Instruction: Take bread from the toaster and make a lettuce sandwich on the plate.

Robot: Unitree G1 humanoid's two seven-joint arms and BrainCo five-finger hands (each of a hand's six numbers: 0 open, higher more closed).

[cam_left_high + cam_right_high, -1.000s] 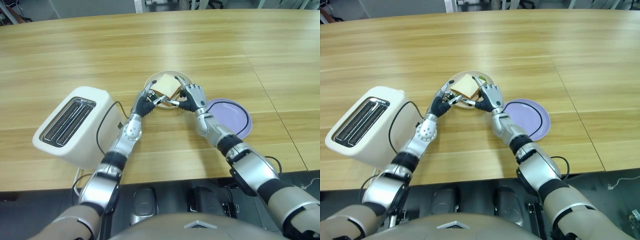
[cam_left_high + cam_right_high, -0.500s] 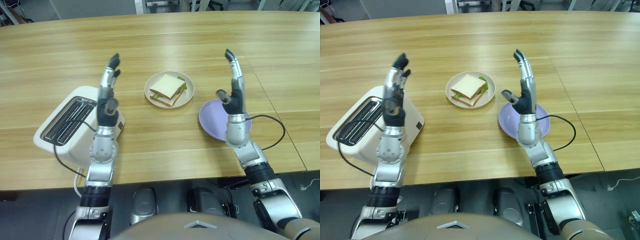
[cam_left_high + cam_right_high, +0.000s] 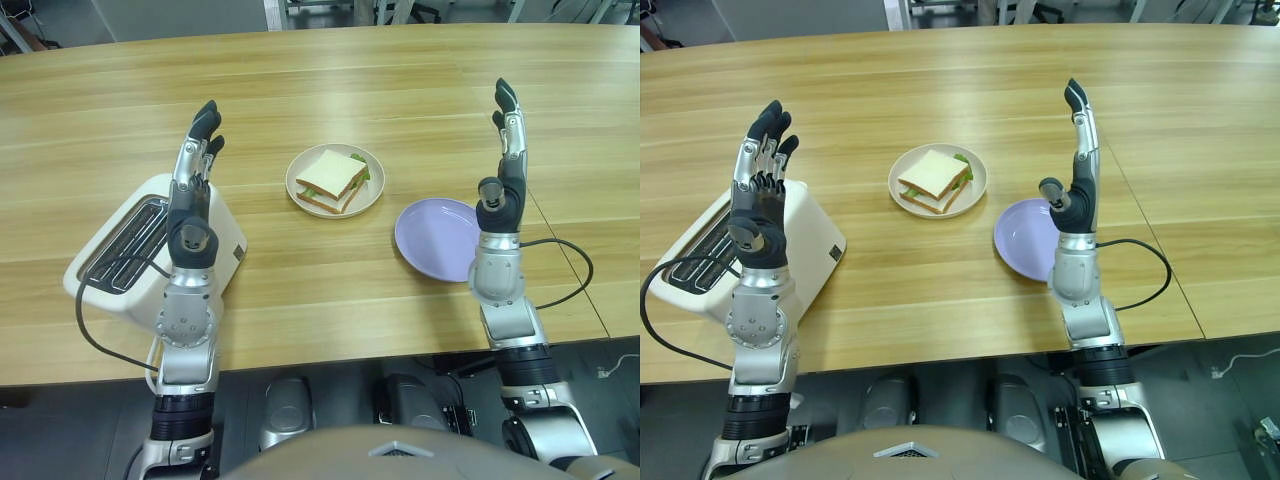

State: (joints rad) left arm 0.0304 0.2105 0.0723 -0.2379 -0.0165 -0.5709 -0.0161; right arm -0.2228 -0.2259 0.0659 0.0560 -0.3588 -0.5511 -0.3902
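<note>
A sandwich [image 3: 333,180] of two bread slices with green lettuce between them lies on a small cream plate [image 3: 372,196] at the table's middle. The cream toaster [image 3: 135,240] stands at the left, its slots showing no bread. My left hand [image 3: 194,185] is raised upright in front of the toaster, fingers straight and holding nothing. My right hand [image 3: 506,155] is raised upright to the right of the plate, also open and holding nothing. Both hands are well apart from the sandwich.
A purple plate [image 3: 436,240] with nothing on it lies right of the sandwich plate, partly behind my right forearm. The toaster's white cord [image 3: 90,340] hangs off the table's near edge. Bare wooden tabletop stretches behind the plates.
Both hands let go of the sandwich on the plate, pulled back and rose upright with fingers straightened. In the last half second they drifted slightly outward.
</note>
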